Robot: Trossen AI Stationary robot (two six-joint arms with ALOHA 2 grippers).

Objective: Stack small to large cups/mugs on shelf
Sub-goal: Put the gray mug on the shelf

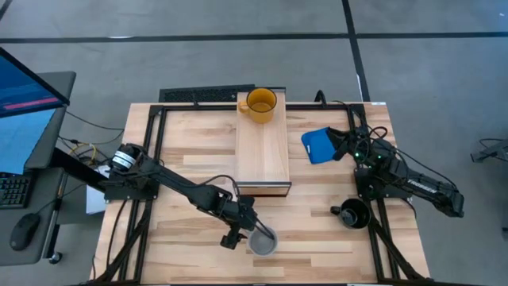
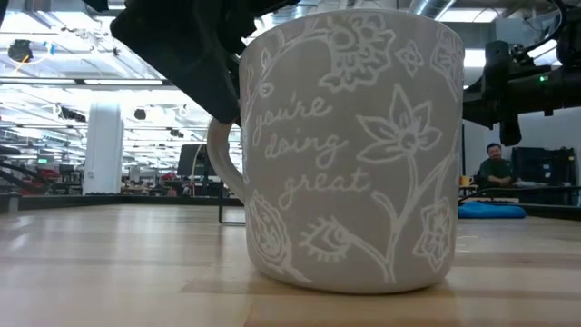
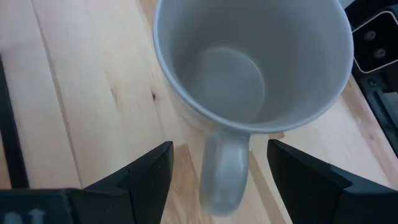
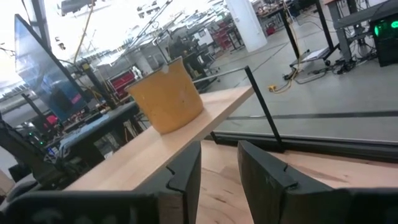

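Note:
The light grey mug (image 1: 263, 241) stands upright on the table near its front edge, its handle (image 3: 224, 171) toward my left gripper. It fills the low view (image 2: 349, 154). My left gripper (image 1: 251, 227) is open, one finger on each side of the handle (image 3: 221, 148) without touching it. The yellow-orange mug (image 1: 261, 104) stands on the far end of the shelf (image 1: 263, 151) and also shows in the right wrist view (image 4: 166, 96). The black mug (image 1: 353, 214) stands on the table at the right. My right gripper (image 1: 340, 141) waits near the flat blue object, fingers a narrow gap apart (image 4: 219, 152), empty.
The flat blue object (image 1: 320, 145) lies on the table to the right of the shelf. Dark frame bars (image 1: 151, 159) run along the table's sides. A monitor (image 1: 24, 103) stands off the table's left. A person (image 2: 495, 168) sits in the room beyond.

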